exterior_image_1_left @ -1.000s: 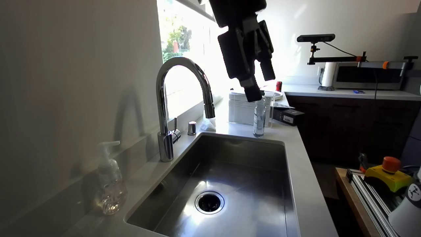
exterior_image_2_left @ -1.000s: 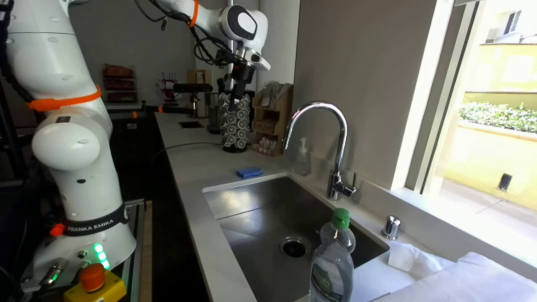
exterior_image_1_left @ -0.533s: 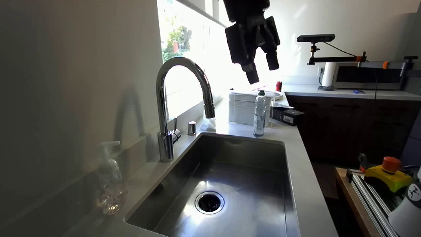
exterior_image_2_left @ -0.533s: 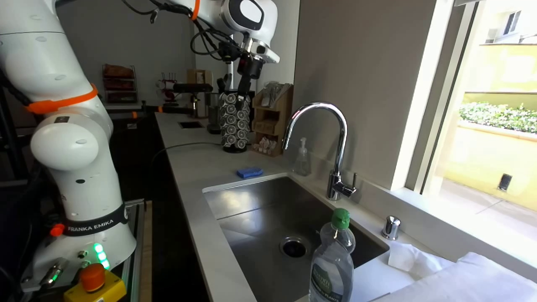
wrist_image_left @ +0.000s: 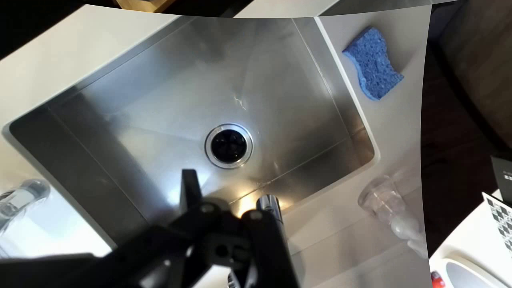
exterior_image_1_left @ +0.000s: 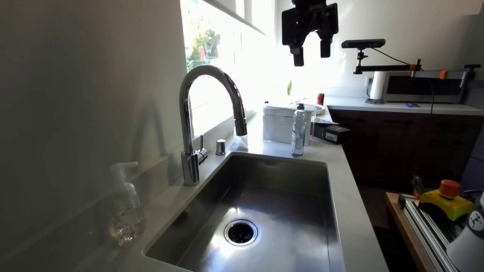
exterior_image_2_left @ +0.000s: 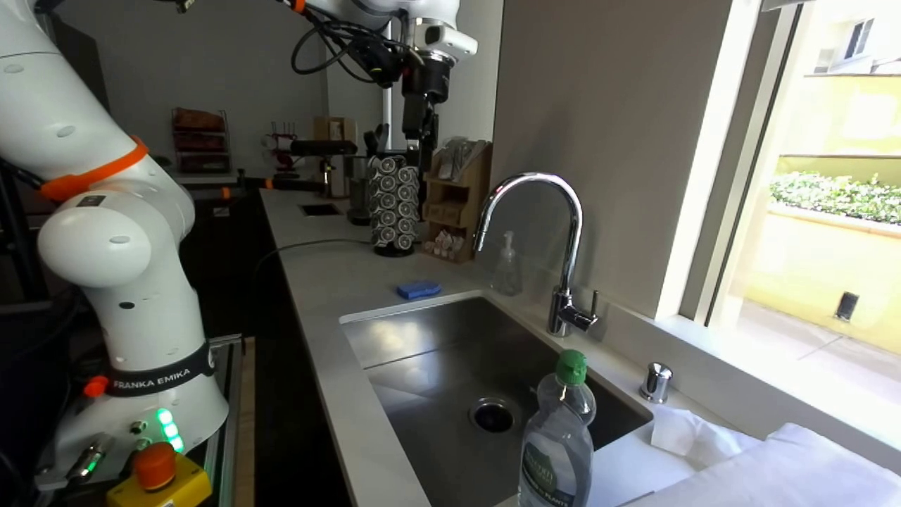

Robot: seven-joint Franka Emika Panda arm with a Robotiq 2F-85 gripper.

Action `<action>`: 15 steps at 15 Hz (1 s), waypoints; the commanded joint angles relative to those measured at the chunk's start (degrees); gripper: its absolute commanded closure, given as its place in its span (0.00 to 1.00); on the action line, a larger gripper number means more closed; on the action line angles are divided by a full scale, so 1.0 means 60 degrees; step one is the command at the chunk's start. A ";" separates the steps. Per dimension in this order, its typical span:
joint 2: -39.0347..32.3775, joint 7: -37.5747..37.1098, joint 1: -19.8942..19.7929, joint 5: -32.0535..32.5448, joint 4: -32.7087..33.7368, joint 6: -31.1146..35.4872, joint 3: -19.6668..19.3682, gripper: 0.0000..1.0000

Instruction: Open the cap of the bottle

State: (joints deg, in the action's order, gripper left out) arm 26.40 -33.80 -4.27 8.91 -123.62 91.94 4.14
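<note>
Looking across the table in an exterior view, we pass a pump bottle, then the arched tap. A white container stands behind our clear bottle, upright beside the sink, its cap on. Our hand, fingers parted, hangs high, well apart from it; farther right lies a black box.

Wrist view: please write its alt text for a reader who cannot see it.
Metal sink from above, a round drain near its middle. A clear bottle is cut off at the left edge, a blue sponge lies upper right, and a dark robot finger juts up from the bottom.
</note>
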 commanded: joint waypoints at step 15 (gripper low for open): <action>0.0257 0.0901 -0.0659 -0.0214 -0.0326 0.1326 -0.0966 0.00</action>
State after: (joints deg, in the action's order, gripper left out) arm 27.04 -32.34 -7.54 8.91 -124.43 96.33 0.30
